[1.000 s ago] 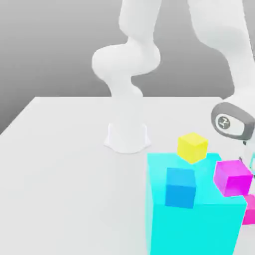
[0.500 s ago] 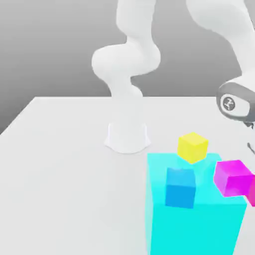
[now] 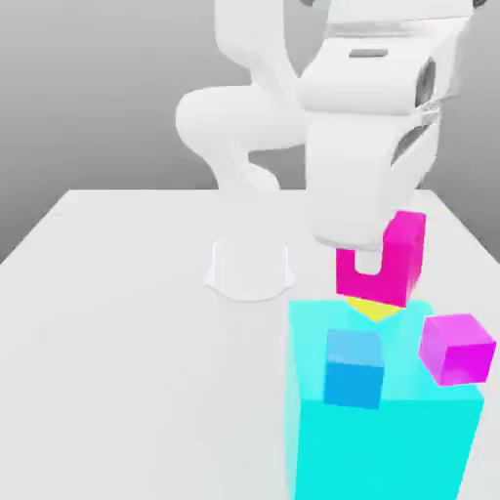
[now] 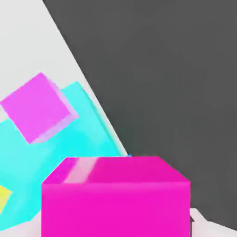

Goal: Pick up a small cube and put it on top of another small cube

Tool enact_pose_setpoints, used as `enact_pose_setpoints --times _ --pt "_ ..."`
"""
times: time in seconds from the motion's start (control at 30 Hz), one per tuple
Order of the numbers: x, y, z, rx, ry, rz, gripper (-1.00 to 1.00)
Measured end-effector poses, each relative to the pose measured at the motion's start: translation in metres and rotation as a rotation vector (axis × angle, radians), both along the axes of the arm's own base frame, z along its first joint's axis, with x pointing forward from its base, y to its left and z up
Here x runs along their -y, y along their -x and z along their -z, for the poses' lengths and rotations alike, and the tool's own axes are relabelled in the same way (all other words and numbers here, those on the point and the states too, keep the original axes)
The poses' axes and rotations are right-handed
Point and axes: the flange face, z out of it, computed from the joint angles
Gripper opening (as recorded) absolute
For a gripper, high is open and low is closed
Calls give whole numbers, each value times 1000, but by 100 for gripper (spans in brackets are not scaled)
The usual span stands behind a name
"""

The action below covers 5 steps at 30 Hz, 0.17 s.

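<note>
- A white table fills the room in front of me, with the robot's white arm rising from a round base at its far side and bending forward over the blocks.
- A big cyan block sits in the near part of the table, toward the exterior view's right. A small blue cube shows against its front and a violet-magenta cube against its right edge; whether either touches it, I cannot tell.
- The gripper hangs above the cyan block's near part, pointing down, its fingers clamped on the hot-pink cube, which is lifted clear of everything.
- The yellow cube peeks out from behind the held cube, almost covered by it.
- The relation that matters: the blue cube lies nearly straight below the pink one. I judge the next move to be a small sideways correction, then a straight descent.
</note>
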Motion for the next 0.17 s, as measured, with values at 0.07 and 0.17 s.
enact_pose_setpoints --times 0.07,0.17 --pt "-3 2 27 -2 5 -8 100" --pt "-9 3 27 -2 5 -18 100"
